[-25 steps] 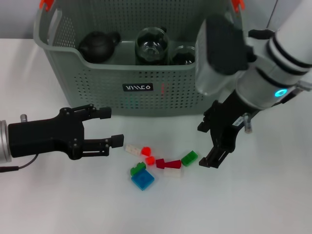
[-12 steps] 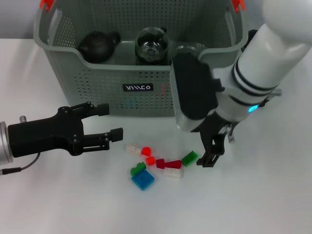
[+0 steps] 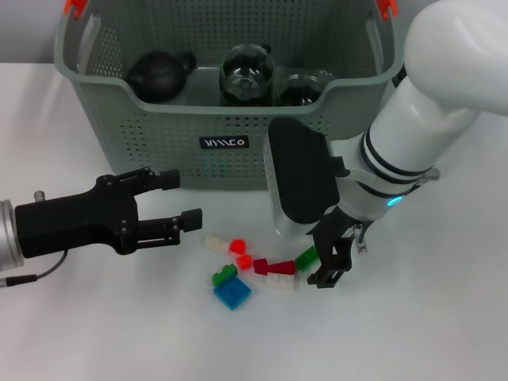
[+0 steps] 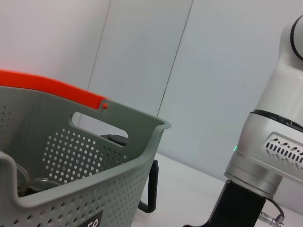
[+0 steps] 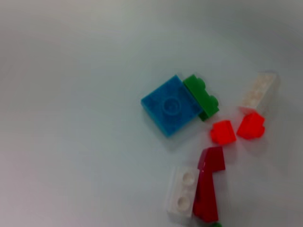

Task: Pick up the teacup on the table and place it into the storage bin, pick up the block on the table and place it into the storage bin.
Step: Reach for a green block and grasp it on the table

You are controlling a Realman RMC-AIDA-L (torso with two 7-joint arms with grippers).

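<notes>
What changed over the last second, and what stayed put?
The right gripper swung in toward the robot's left and came down to the green block at the end of the block pile, its fingers open around that spot; nothing is lifted yet. The left gripper, the other blocks and the bin with its contents stayed as they were.

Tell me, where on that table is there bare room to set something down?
The table is bare nearest the robot, below the blocks, and left of the storage bin. It is crowded between the left gripper and right gripper, and inside the bin.
</notes>
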